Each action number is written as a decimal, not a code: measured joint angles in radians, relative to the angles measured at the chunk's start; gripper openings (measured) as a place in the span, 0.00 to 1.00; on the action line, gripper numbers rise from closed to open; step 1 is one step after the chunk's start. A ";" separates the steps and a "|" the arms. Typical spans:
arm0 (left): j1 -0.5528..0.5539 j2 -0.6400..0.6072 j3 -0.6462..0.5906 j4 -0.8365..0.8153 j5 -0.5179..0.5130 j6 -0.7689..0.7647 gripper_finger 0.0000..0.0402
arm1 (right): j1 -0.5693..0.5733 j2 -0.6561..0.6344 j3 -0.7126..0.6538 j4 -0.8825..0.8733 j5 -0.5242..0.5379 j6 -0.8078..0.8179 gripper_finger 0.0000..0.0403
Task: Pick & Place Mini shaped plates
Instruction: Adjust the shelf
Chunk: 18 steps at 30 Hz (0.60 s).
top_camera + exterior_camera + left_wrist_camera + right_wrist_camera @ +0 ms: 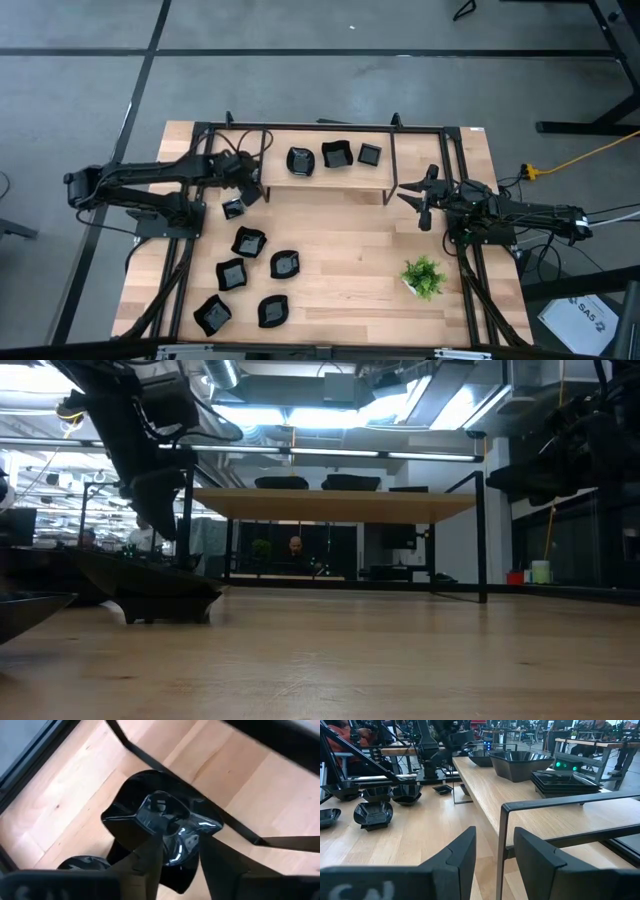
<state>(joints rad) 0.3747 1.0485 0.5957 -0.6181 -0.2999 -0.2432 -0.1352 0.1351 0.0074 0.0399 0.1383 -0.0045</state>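
Six plates (248,241) on table, three on shelf (338,154)

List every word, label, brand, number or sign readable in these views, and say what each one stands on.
"SAS": partly readable on the white sheet lying on the floor past the table's right corner, high view; the smaller print under it is too small to read.
Pale lettering on the left gripper body, left wrist view: cut off, unreadable.
Pale lettering on the right gripper body, right wrist view: cut off, unreadable.
No text on the plates or shelf.

Three plates (337,156) on shelf (320,185) — six below
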 joint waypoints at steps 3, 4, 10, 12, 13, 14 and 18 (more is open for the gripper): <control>0.018 -0.007 0.000 -0.014 -0.001 0.003 0.20 | 0.000 0.000 0.000 0.000 0.000 0.000 0.33; 0.024 -0.012 0.000 -0.015 -0.001 0.003 0.17 | 0.000 0.000 0.000 0.000 0.000 0.000 0.33; 0.046 -0.102 0.000 -0.015 0.004 0.004 0.01 | 0.000 0.000 0.000 0.000 0.000 0.000 0.33; 0.046 -0.145 0.000 -0.007 0.007 0.012 0.01 | 0.000 0.000 0.000 0.000 0.000 0.000 0.33; 0.046 -0.165 0.000 -0.005 0.011 0.013 0.01 | 0.000 0.000 0.000 0.000 0.000 0.000 0.33; 0.046 -0.183 0.000 -0.006 0.012 0.013 0.00 | 0.000 0.000 0.000 0.000 0.000 0.000 0.33; 0.046 -0.204 0.000 0.002 0.013 0.020 0.00 | 0.000 0.000 0.000 0.000 0.000 0.000 0.33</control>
<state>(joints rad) 0.4210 0.8440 0.5957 -0.6160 -0.2866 -0.2230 -0.1352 0.1352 0.0074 0.0399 0.1383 -0.0047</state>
